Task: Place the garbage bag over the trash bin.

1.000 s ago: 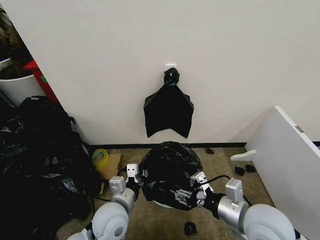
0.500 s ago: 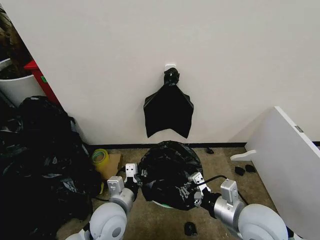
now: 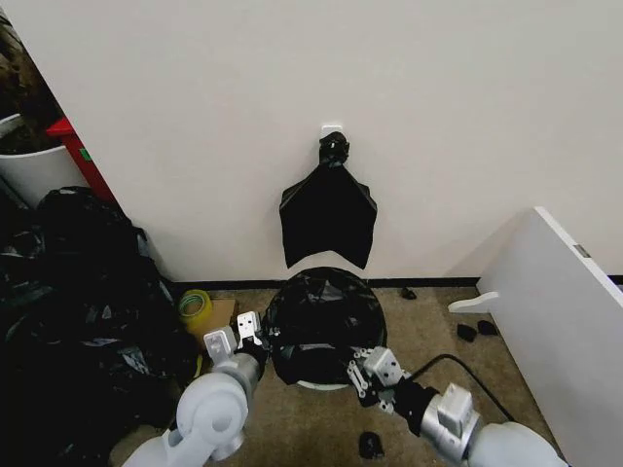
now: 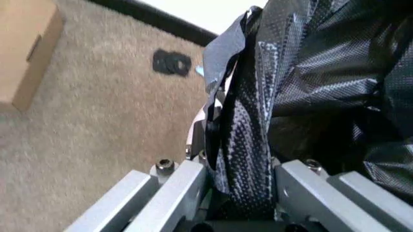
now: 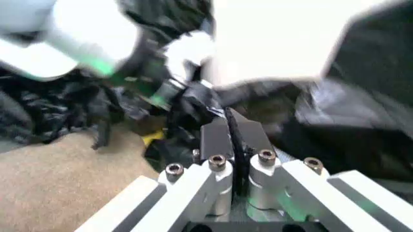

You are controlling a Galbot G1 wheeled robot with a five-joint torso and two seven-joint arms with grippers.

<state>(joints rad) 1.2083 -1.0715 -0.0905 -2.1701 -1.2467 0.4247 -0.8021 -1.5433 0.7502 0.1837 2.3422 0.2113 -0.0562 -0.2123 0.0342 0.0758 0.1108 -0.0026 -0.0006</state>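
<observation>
Hemmed in on the left by a heap of black bags [image 3: 78, 311], with a tape roll [image 3: 196, 305] and cardboard box [image 3: 222, 318] just beside the trash bin [image 3: 324, 383]. Blocked behind by the wall [image 3: 292, 88]. Open carpet [image 3: 428, 331] toward a white panel [image 3: 565, 321]; small dark bits [image 3: 370, 446] scattered there.

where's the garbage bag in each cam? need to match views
Head view: the garbage bag sits low centre, draped over the trash bin, between the left end effector and right end effector.
Left wrist view: bag fills the right side, a fold clamped in the end effector.
Right wrist view: thin bag edge pinched in the end effector.
Shared landmark: tan carpet.
</observation>
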